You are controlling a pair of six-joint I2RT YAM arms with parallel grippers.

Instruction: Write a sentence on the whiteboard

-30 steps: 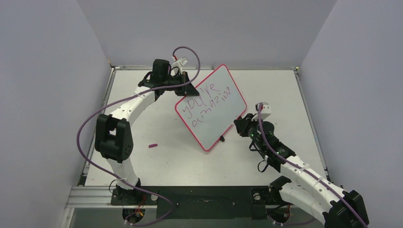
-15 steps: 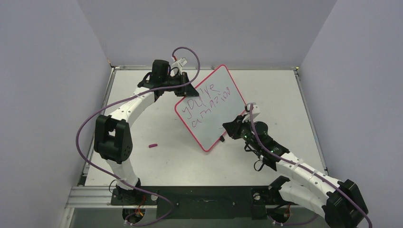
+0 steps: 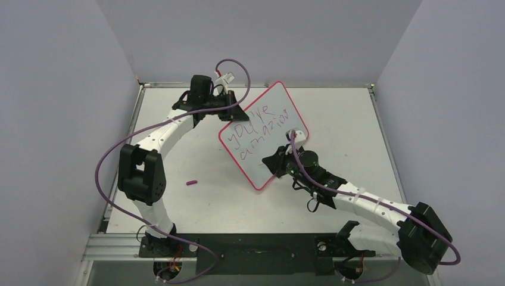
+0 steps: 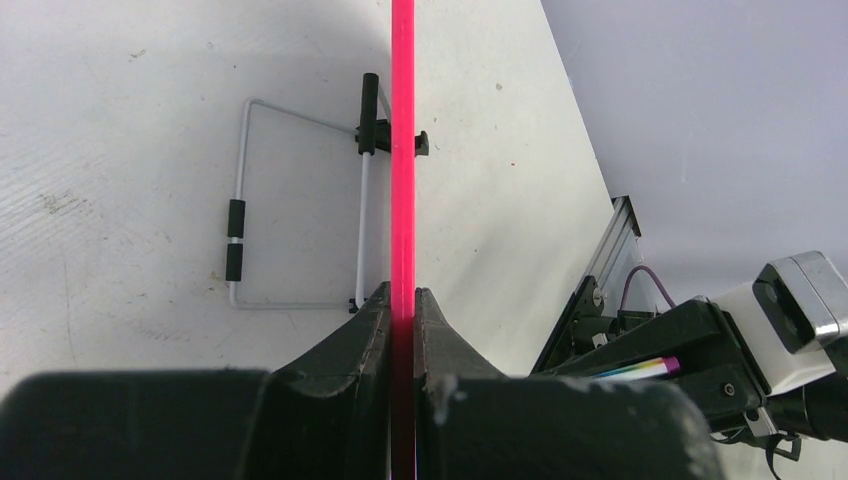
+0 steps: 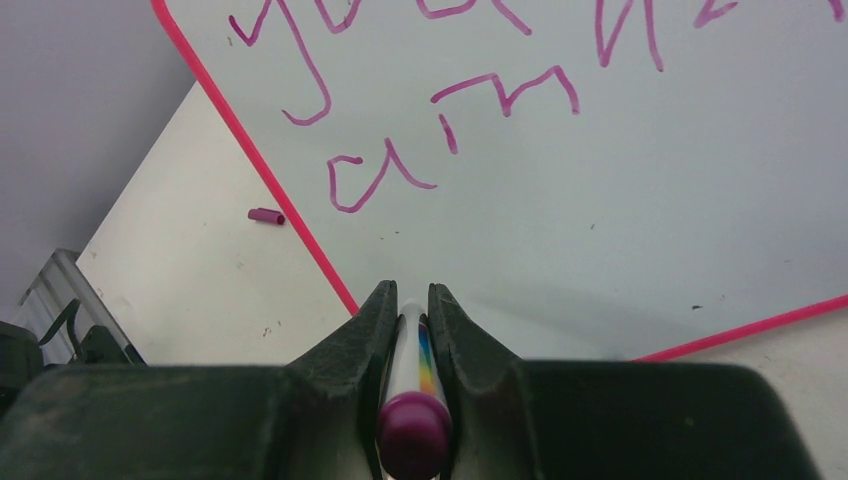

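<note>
The whiteboard [image 3: 254,168], white with a red-pink rim, stands tilted at mid-table. My left gripper [image 3: 234,113] is shut on its upper-left rim; the left wrist view shows that rim [image 4: 403,150] edge-on between the closed fingers [image 4: 372,312]. The sentence [image 3: 262,128] runs in two reddish-purple lines, and its letters [image 5: 500,85] fill the top of the right wrist view. My right gripper [image 3: 267,161] is shut on a white marker [image 5: 412,400] with a purple end and points at the board's blank lower part [image 5: 600,200]. The marker tip is hidden.
A small purple marker cap [image 3: 191,182] lies on the table left of the board, and the right wrist view shows the cap [image 5: 266,215] too. A wire stand [image 4: 300,200] is behind the board. Grey walls enclose the table on three sides.
My right arm has swung left with the marker, from the board's right edge to in front of its lower middle. The left arm and the board have not moved.
</note>
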